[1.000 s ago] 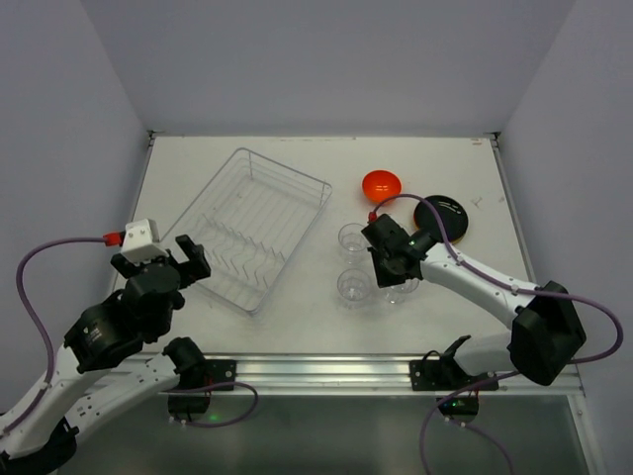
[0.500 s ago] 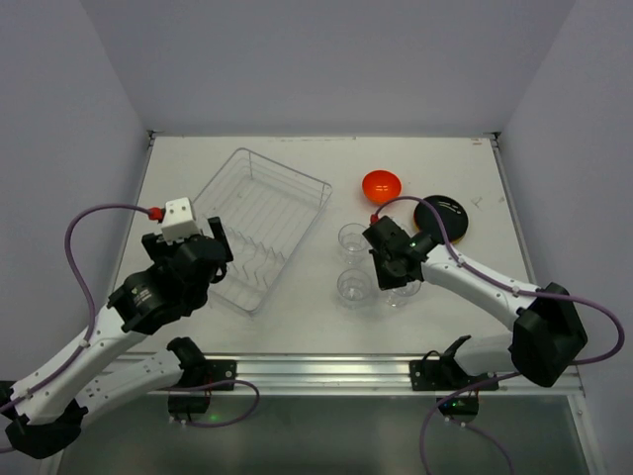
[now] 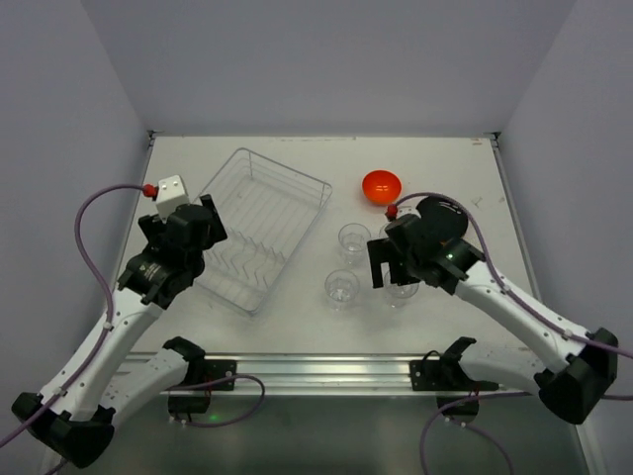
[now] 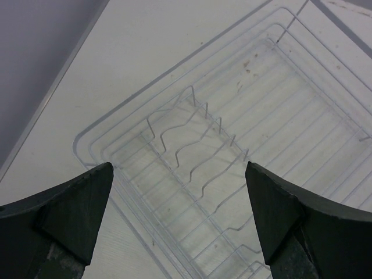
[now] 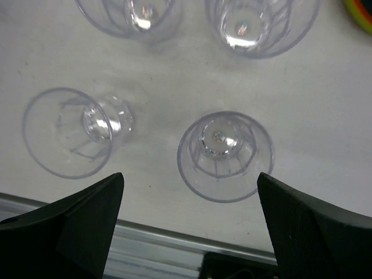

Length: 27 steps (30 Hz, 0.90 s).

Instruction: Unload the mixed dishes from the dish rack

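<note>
Dish rack (image 3: 259, 230): wire basket, lying askew on the left-centre of the table (image 3: 445, 158), one long side toward the glasses; in the left wrist view its far corner is cut off by the frame, and the thin prongs (image 4: 200, 145) fade against the pale top, so their count is unclear. Left gripper (image 4: 179, 168): fingers spread wide with nothing between them, above the rack's near-left end; it does not touch the wire. Right gripper (image 5: 189, 177): fingers spread wide, gripping nothing, above the glasses. Glasses, four, clear, upright on the table right of the rack. In the right wrist view the near-right glass (image 5: 225, 156) stands between the two fingers and apart from both. The near-left glass (image 5: 67, 132) is just beyond the finger (image 5: 81, 218) on that side. The far-left glass (image 5: 131, 13) and far-right glass (image 5: 261, 23) are both cut off by the top edge. From above only two glasses show whole, a third shows as a sliver under the right gripper, and the fourth is mostly hidden by it. Bowl (image 3: 382, 184): orange-red, beyond the glasses, in plain sight. Black plate (image 3: 457, 212): right of the bowl, largely covered by the right arm and hard to separate from its dark body. Coloured rim (image 5: 361, 10): a sliver at the picture's corner, too cut off to identify
</note>
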Tool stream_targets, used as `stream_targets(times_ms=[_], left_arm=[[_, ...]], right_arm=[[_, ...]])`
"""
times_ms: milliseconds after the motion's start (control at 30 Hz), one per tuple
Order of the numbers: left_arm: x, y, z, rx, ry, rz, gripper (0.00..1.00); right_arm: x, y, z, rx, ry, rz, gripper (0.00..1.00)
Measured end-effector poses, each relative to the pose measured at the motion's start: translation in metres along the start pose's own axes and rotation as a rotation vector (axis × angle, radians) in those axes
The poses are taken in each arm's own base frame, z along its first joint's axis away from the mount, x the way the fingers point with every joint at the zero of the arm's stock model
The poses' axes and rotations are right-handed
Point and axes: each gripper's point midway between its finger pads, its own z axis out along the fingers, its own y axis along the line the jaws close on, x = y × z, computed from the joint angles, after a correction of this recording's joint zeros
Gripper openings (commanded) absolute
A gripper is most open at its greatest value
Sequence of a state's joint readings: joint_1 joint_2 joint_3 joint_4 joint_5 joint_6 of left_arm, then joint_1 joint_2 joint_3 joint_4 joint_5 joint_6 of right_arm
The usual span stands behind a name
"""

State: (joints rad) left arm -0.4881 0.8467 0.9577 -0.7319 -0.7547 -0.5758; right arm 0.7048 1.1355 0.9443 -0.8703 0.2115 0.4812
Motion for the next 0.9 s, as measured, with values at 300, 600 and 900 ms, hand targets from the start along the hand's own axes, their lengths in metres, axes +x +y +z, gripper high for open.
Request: stream_targets(times_ms=[300,600,900], left_arm=[[-0.013,0.019,0.014,-0.002,0.008,-0.049,1.00],[-0.056,0.054,-0.054,0.100,-0.240,-0.091,1.00],[-0.067,0.084,-0.097,0.131,-0.388,-0.101,1.00]], right_arm=[[-0.106,-0.045,-0.131,0.035,-0.560,0.149,0.99],[-0.092,-0.077,-0.148,0.116,-0.670,0.176,0.99],[-0.056,-0.127,-0.221,0.107,-1.004,0.259,0.99]])
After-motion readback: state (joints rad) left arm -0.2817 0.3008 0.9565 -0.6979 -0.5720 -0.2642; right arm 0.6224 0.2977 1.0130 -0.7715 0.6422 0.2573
